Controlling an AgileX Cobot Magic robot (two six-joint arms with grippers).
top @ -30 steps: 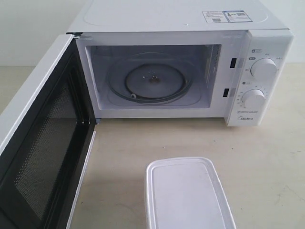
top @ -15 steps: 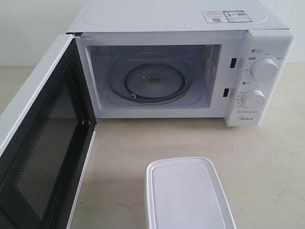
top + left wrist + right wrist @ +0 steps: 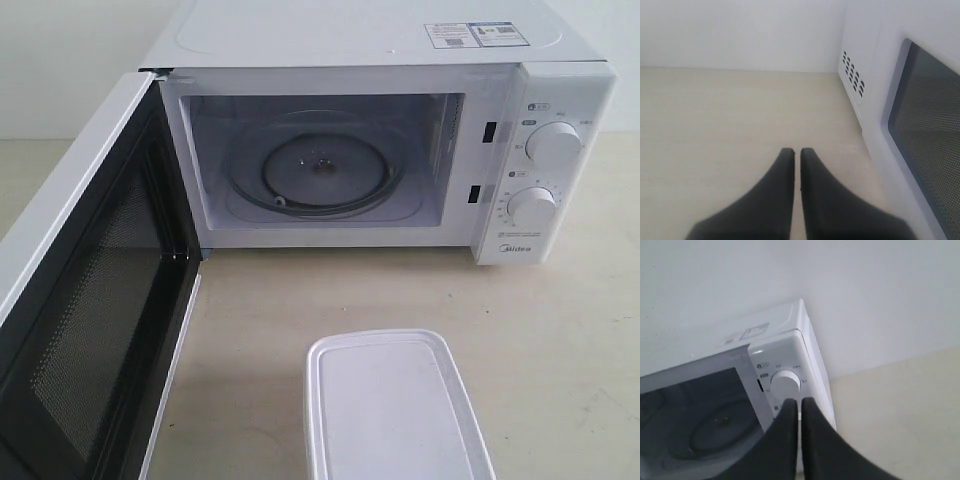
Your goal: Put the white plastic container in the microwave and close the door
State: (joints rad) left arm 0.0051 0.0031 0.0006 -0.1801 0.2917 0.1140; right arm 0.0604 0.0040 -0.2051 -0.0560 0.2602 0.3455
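The white plastic container [image 3: 390,405] lies lidded on the table in front of the microwave [image 3: 350,40], cut off by the frame's lower edge. The door [image 3: 85,290] stands swung wide open to the left, its black mesh inner face showing. Inside, the glass turntable [image 3: 322,170] is bare. Neither gripper appears in the exterior view. My left gripper [image 3: 797,151] is shut and empty, low over the table beside the door's outer face [image 3: 925,115]. My right gripper [image 3: 799,401] is shut and empty, raised and facing the microwave's upper knob [image 3: 785,382].
The beige table [image 3: 560,330] stretches in front of and to the right of the microwave. Two round knobs [image 3: 553,143] sit on the control panel. The microwave's side vents [image 3: 852,73] are well beyond my left gripper. A white wall stands behind.
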